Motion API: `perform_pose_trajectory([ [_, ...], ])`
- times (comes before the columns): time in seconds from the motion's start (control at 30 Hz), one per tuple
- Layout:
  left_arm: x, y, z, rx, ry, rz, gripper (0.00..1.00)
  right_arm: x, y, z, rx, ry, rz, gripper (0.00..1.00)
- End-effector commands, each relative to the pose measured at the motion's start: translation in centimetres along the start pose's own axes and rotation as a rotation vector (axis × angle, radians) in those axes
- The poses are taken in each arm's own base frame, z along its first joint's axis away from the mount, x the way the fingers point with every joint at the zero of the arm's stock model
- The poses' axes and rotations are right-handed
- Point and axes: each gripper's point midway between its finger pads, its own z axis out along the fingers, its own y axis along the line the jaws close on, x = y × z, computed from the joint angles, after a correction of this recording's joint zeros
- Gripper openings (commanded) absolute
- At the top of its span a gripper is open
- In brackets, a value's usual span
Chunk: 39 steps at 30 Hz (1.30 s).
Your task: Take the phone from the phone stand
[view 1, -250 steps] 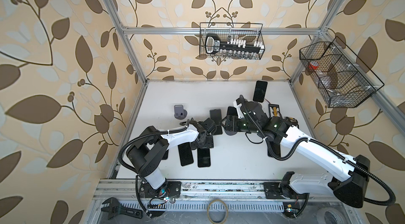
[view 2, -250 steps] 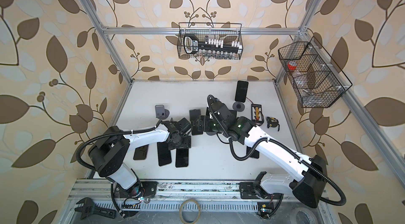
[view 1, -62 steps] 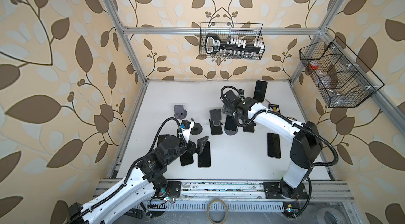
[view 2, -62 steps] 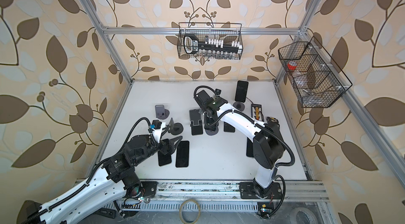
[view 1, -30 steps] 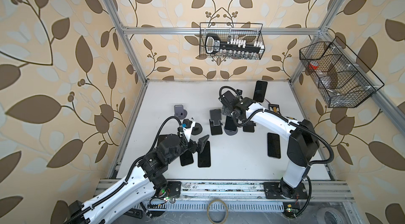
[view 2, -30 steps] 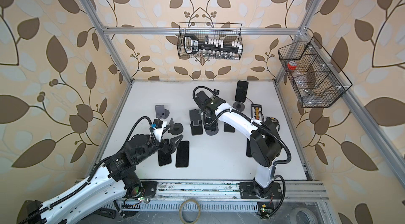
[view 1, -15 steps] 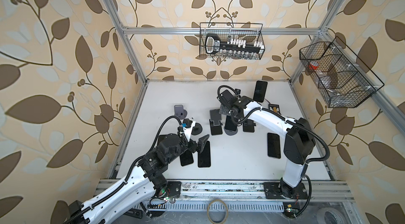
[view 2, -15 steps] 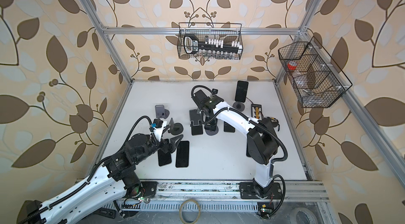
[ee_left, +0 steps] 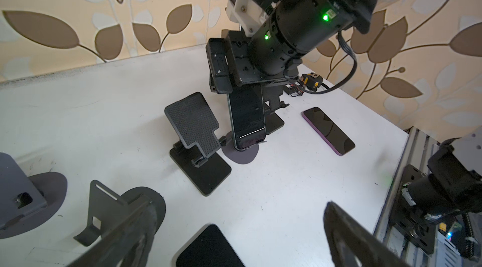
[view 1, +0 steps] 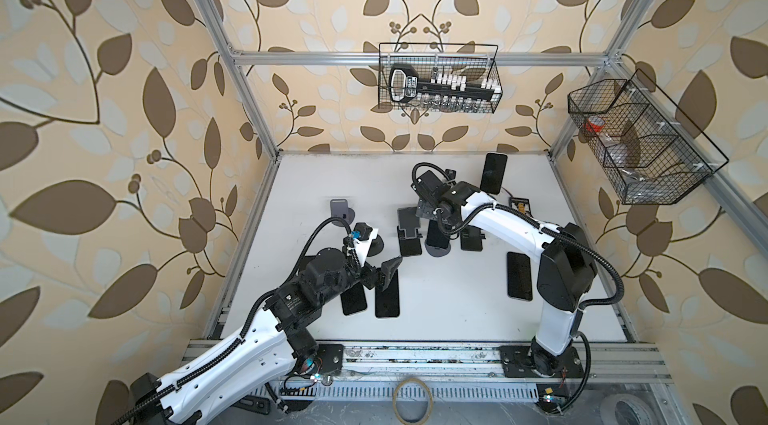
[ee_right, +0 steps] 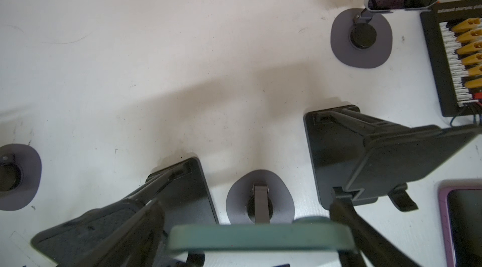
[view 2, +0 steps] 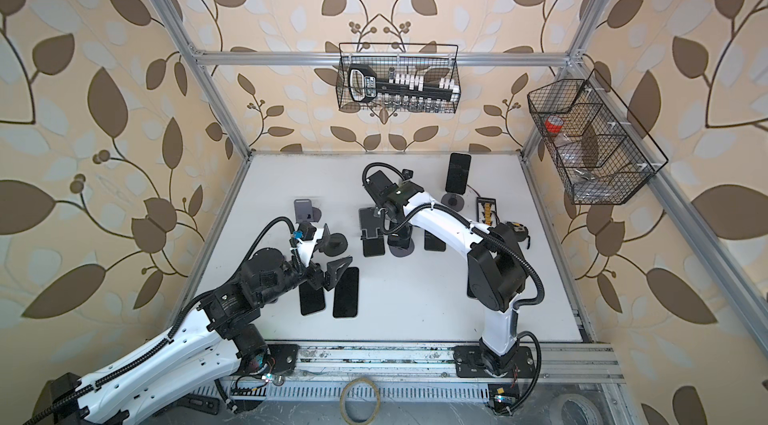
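A dark phone in a green case leans upright on a phone stand with a round grey base, mid-table in both top views. My right gripper hangs tilted over it, open. In the right wrist view the fingers stand at either end of the phone's green top edge, with the stand's base beyond. My left gripper is open and holds nothing. It hovers above a flat black phone at the front left.
An empty black folding stand stands left of the phone, and another is on its other side. A slotted stand is by my left finger. Flat phones, a phone on a rear stand and a connector board lie around.
My right gripper has opened wide over the phone's top edge and drifted toward the back. The left arm has risen and turned.
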Motion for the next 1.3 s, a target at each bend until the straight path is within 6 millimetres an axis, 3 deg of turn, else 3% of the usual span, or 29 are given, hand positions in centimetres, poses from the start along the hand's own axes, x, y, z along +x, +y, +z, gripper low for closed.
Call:
perform_pose_trajectory([
  [0.0, -2.1, -1.2, -0.6, 0.044, -0.043, 0.030, 0.99, -0.2, 0.3, -0.3, -0.001, 0.007, 0.009, 1.00],
  [0.3, -2.1, -1.2, -0.7, 0.046, -0.035, 0.020, 0.99, -0.1, 0.0, -0.3, -0.001, 0.005, 0.011, 0.99],
  [0.63, -1.9, -1.2, -0.4, 0.044, -0.023, 0.032, 0.99, -0.8, -0.7, -0.8, 0.002, -0.047, 0.025, 0.91],
  [1.27, -2.0, -1.6, 0.2, 0.061, -0.003, 0.043, 0.99, -0.7, -1.6, 0.6, 0.033, -0.030, 0.025, 0.89],
])
